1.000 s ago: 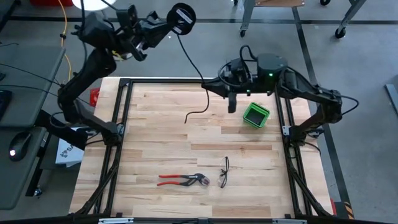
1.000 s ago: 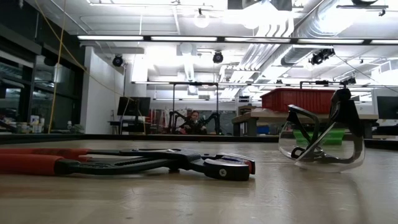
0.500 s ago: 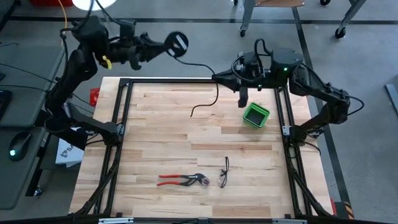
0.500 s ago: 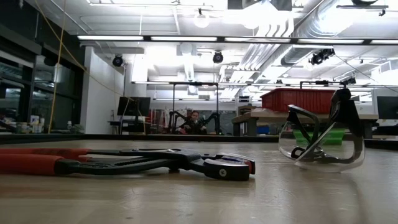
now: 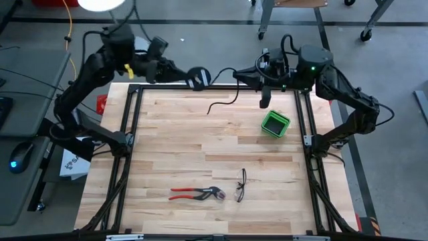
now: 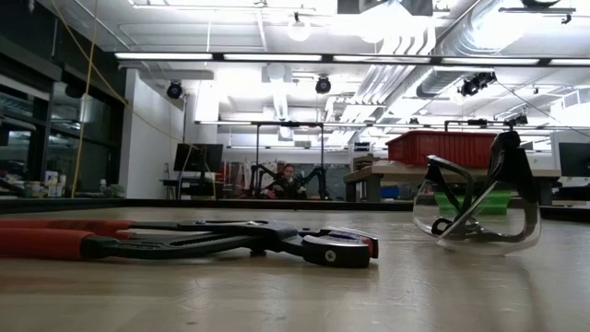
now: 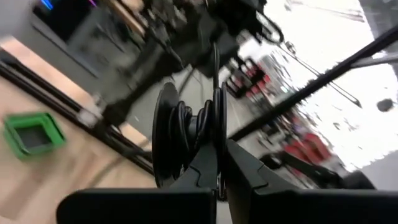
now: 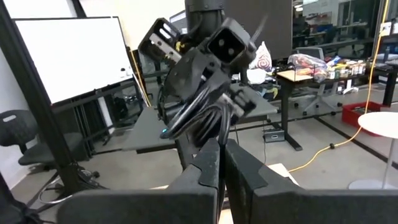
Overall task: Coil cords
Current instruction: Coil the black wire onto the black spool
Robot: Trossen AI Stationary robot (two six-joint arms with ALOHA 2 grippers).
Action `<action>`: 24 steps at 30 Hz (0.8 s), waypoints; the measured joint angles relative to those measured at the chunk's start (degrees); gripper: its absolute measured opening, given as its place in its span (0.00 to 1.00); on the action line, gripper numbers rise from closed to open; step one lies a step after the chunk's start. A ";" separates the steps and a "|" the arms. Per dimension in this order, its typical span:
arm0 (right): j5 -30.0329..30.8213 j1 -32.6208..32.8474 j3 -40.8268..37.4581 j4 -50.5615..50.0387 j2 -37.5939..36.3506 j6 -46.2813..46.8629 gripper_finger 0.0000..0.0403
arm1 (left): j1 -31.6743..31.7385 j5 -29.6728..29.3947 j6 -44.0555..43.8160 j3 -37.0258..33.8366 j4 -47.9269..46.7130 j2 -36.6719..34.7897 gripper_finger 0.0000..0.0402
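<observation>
The black reel point(image 5: 198, 77) is held up over the table's far edge by my left gripper point(image 5: 189, 75). It shows edge-on in the left wrist view point(image 7: 186, 134), with black cord wound between its two discs. The thin black cord point(image 5: 224, 70) runs from the reel to my right gripper point(image 5: 237, 78), which is shut on it. From there it hangs down, and its free end point(image 5: 210, 109) is in the air above the table. Neither gripper shows in the low view. My left gripper pinches one disc of the reel point(image 7: 217, 134) at its rim between its two fingers, coming level from the table's left. The reel is lifted clear and is held flat. My right gripper pinches the cord point(image 8: 221, 134) between its two fingers, coming level from the table's right. The stretch to the reel bows upward, slack, and the rest hangs below the fingers.
A green bin point(image 5: 275, 123) stands at the far right of the table. Red-handled pliers point(image 5: 196, 193) and safety glasses point(image 5: 241, 185) lie near the front; both fill the low view, the pliers point(image 6: 184, 242) left and the glasses point(image 6: 479, 207) right. A person sits far back in the room.
My left gripper has come down from beyond the far edge toward my right gripper. My right gripper has gone toward the far edge, still shut on the cord. The cord's free end has followed toward the far edge.
</observation>
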 joint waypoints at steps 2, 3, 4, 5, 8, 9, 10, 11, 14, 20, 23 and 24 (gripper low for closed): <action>0.00 0.00 0.00 0.06 0.00 -0.46 0.00 | -1.15 2.00 -1.54 0.00 0.61 1.32 0.00; -0.03 0.00 0.00 0.19 0.07 -0.50 0.00 | -1.67 3.17 -2.16 0.00 1.11 2.19 0.00; -0.02 0.00 0.00 0.31 0.13 -0.50 0.00 | -2.30 4.30 -2.86 0.00 1.96 3.05 0.00; -0.02 0.00 0.00 0.28 0.17 -0.50 0.00 | -2.87 5.33 -3.61 0.00 3.07 3.90 0.00; -0.09 0.00 0.00 0.41 0.61 -0.50 0.00 | -4.32 8.87 -6.61 0.00 8.19 6.50 0.00; -0.10 0.00 0.00 0.39 0.67 -0.67 0.00 | -4.75 10.10 -7.96 0.00 10.37 7.39 0.00; -0.11 0.00 0.00 0.43 0.86 -1.03 0.00 | -5.18 11.26 -9.41 0.00 12.79 8.21 0.00; -0.16 0.00 0.00 0.50 0.95 -1.39 0.00 | -5.58 12.27 -10.70 0.00 15.13 9.05 0.00; -0.67 0.02 0.00 0.77 1.31 -1.53 0.00 | -6.69 13.74 -14.51 0.00 21.81 11.31 0.00; -2.81 0.07 0.00 2.68 2.35 -1.48 0.00 | -7.91 13.19 -19.38 -0.02 34.28 14.84 0.00; -5.20 0.07 0.02 4.27 3.10 -1.35 0.00 | -8.33 13.02 -22.39 -0.02 42.03 16.40 0.00; -5.95 0.07 0.02 4.49 3.34 -1.26 0.00 | -8.42 12.60 -22.83 -0.02 44.90 16.81 0.00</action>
